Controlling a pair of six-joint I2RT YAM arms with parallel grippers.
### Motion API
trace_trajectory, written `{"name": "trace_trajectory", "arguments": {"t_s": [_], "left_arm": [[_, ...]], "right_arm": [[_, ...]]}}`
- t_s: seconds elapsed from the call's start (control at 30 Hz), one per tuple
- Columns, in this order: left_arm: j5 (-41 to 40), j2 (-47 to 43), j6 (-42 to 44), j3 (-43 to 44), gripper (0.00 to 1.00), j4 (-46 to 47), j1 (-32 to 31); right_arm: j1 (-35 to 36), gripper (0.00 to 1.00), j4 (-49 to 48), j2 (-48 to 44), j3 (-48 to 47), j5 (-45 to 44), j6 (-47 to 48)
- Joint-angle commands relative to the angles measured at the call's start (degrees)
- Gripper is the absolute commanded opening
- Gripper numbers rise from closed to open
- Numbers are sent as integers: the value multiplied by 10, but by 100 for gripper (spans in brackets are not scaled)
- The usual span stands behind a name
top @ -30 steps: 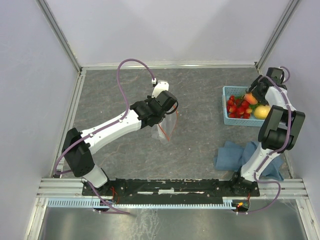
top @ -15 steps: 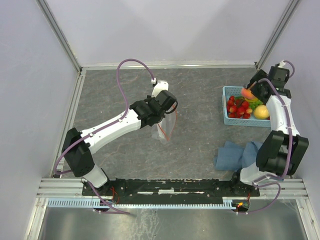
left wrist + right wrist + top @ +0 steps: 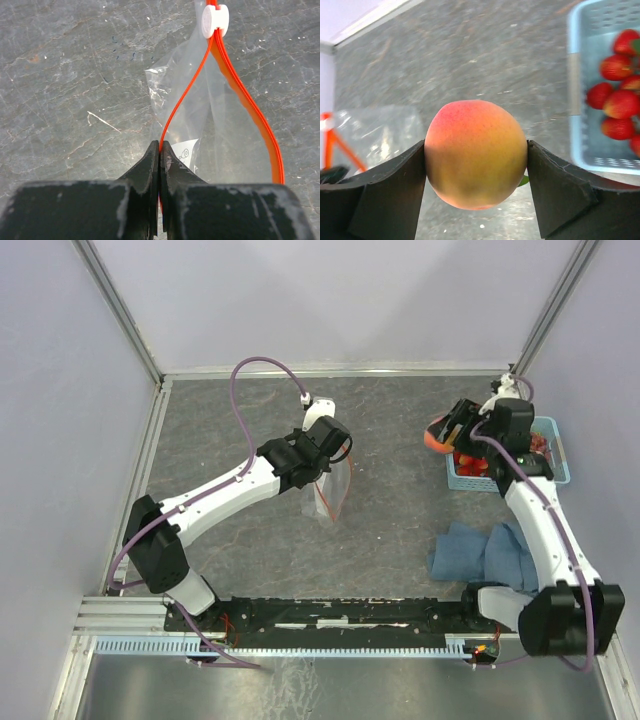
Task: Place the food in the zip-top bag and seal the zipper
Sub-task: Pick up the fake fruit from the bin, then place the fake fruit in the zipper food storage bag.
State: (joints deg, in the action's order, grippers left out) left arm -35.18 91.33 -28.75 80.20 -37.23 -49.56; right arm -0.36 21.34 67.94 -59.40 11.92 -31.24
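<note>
While aloft, peach (image 3: 437, 437) now left of basket (image 3: 563, 455).

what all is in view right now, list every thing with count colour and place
peach: one, orange-red fading to yellow, held off the table, left of the basket
zip-top bag: one, clear with a white label, mid table, under the left arm
zipper: one, red-orange, along the bag mouth, spread open in a loop
slider: one, white, at the zipper's far end
basket: one, light blue, far right of the table
strawberries: several, red, in the basket
cloth: one, blue, near right, by the right arm's base
table: one, grey stone look
left pincer: black, shut on one side of the zipper
right pincer: black, clamped on the peach
</note>
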Motion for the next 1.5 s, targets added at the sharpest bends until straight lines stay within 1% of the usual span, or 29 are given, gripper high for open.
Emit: {"name": "trace_trajectory", "arguments": {"t_s": [0.0, 0.2, 0.27, 0.43, 0.6, 0.77, 0.87, 1.03, 1.13, 1.27, 1.47], "left_arm": [[18, -26, -4, 28, 3, 32, 2], [20, -27, 2, 31, 3, 37, 2], [36, -27, 2, 34, 3, 37, 2], [53, -31, 0, 33, 3, 42, 2], [67, -30, -4, 31, 3, 44, 2], [69, -30, -6, 31, 3, 44, 2], [71, -30, -6, 32, 3, 43, 2], [73, -35, -8, 30, 3, 42, 2], [72, -43, -11, 27, 3, 43, 2], [76, -55, -18, 19, 3, 50, 2], [92, -65, -23, 12, 3, 63, 2]], "right_arm": [[41, 57, -80, -67, 38, 38, -22], [116, 57, -160, -110, 84, 59, -41], [140, 57, -189, -115, 94, 66, -44], [209, 57, -276, -123, 126, 64, -28], [276, 57, -386, -116, 163, 84, -10], [323, 58, -452, -90, 187, 87, 10], [342, 58, -488, -66, 202, 88, 12], [352, 57, -530, -26, 226, 80, 10], [353, 57, -540, -13, 241, 65, 14], [353, 57, -560, 0, 255, 67, 15], [353, 57, -558, 9, 262, 70, 25]]}}
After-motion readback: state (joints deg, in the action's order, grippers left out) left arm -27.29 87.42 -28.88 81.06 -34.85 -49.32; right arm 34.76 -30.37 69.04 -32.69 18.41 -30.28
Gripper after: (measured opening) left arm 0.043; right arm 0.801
